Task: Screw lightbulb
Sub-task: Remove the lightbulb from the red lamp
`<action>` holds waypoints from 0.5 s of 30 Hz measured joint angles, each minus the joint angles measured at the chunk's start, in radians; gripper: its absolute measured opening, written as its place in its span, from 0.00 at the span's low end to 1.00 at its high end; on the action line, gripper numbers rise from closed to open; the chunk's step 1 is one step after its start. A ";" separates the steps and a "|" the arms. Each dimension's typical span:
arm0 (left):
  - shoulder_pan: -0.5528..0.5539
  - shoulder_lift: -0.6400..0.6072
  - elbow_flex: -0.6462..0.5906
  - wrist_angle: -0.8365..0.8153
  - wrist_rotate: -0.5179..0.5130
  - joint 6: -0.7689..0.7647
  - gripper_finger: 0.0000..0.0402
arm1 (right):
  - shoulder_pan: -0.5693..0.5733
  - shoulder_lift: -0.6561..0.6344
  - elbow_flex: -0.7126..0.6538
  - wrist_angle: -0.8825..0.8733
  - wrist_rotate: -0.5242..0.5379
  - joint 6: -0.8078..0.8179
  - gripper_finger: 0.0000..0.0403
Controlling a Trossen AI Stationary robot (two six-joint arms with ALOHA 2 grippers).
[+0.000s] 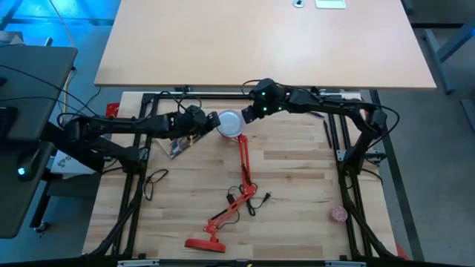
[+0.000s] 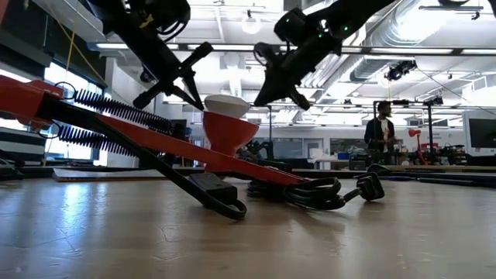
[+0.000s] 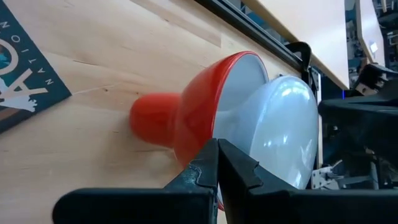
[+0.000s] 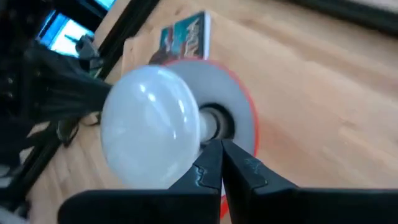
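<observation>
High view: two dark robot arms meet over the far middle of a pale wooden surface (image 1: pixel 297 170), where a red desk lamp (image 1: pixel 236 199) lies with its round base (image 1: pixel 205 243) near the front edge and its jointed arm reaching back to the shade (image 1: pixel 231 126). The white lightbulb (image 1: pixel 229 121) sits in the mouth of that shade, between the two claws. The left claw (image 1: pixel 211 122) comes in from the left and ends just beside the shade; its fingers are pressed together and pinch the shade's rim. The right claw (image 1: pixel 247 116) reaches in from the right and stops at the bulb's other side, its fingers pressed together on nothing.

From the left wrist, the red shade (image 3: pixel 186 124) shows side-on with the bulb's dome (image 3: pixel 286 134) bulging out of its white-lined rim, the closed finger tips (image 3: pixel 214 165) on the rim. From the right wrist, the bulb (image 4: pixel 152 127) stands out of the shade (image 4: pixel 233 118), its narrow neck going into the dark socket at the centre, and the closed claw (image 4: pixel 221 155) points at that neck.

At surface level, both claws hang just above the upturned shade (image 2: pixel 229 130), with the black power cord (image 2: pixel 310 192) coiled in front of it. A teal printed card (image 1: pixel 178 144) lies under the left arm, and a small pink round object (image 1: pixel 338 214) rests near the right front corner. A person (image 2: pixel 382 124) stands far back in the room.
</observation>
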 joint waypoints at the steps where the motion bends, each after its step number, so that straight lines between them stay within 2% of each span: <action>1: 0.001 0.000 0.000 0.000 0.000 0.005 0.00 | 0.000 0.011 0.001 0.001 -0.019 0.001 0.00; 6: 0.006 0.000 0.000 0.000 0.004 0.006 0.00 | 0.014 0.068 0.000 0.010 -0.048 0.039 0.00; 15: 0.009 0.001 -0.003 -0.006 -0.006 0.003 0.00 | 0.028 0.070 0.000 0.079 -0.095 0.109 0.00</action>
